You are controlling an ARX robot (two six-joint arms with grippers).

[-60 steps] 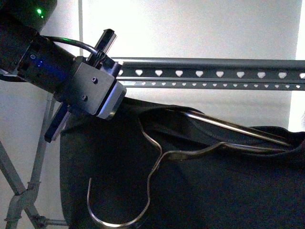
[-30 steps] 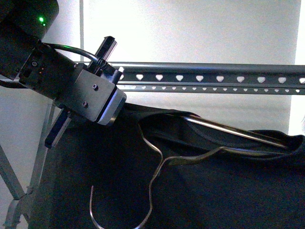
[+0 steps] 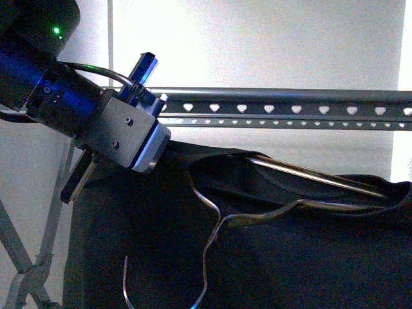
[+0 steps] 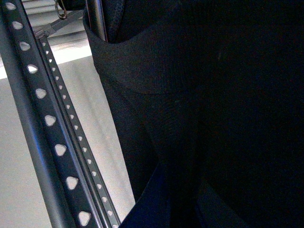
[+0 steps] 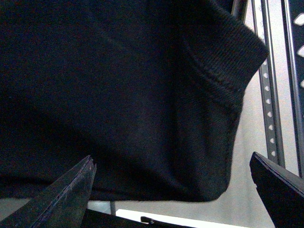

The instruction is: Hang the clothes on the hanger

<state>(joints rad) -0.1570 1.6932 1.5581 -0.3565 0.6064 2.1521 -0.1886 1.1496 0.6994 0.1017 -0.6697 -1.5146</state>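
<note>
We see the black T-shirt (image 3: 270, 257) just below and in front of the heart-punched rail (image 3: 283, 106), our left gripper (image 3: 138, 138) at its upper edge with jaws we cannot make out, our right gripper (image 5: 172, 164) with jaws wide beside the cloth.

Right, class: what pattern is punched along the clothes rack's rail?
The rail has rows of heart-shaped holes in dark grey metal; clearest in the front view.
</note>
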